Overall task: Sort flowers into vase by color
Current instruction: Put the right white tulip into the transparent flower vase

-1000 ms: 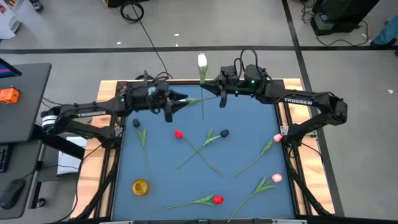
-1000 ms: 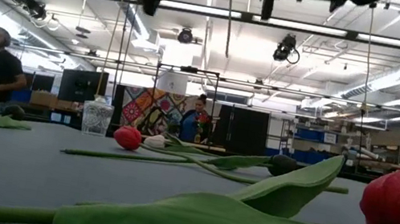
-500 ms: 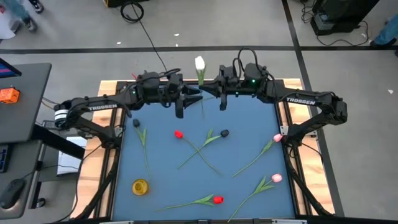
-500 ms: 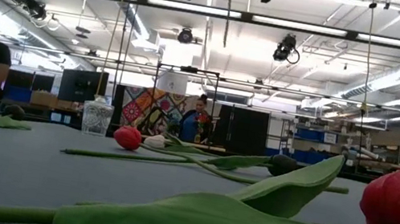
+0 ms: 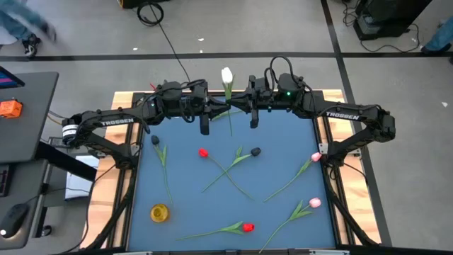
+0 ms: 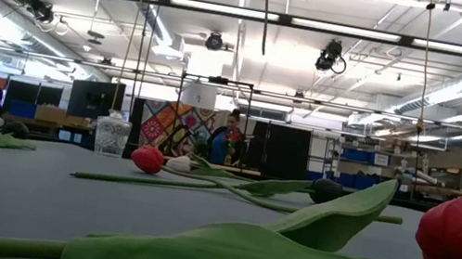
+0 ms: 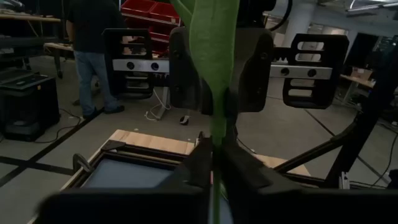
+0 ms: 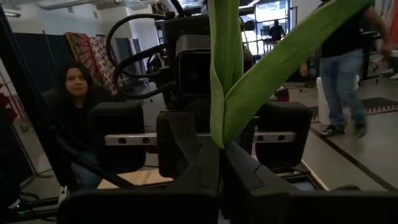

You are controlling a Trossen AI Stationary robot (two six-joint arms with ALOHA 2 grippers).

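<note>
Both sets of jaws pinch the stem of one white tulip (image 5: 227, 75), held upright above the far edge of the worktop (image 5: 283, 170), left gripper (image 5: 212, 110) facing right gripper (image 5: 238, 106). If neither lets go, opposing pulls could bend or snap the stem; releasing together drops it.

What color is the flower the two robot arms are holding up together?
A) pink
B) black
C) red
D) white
D. In the high view the white flower sits at the far edge of the table, its stem pinched between the left gripper and the right gripper, and both wrist views show each gripper's fingers closed on the green stem.
</note>
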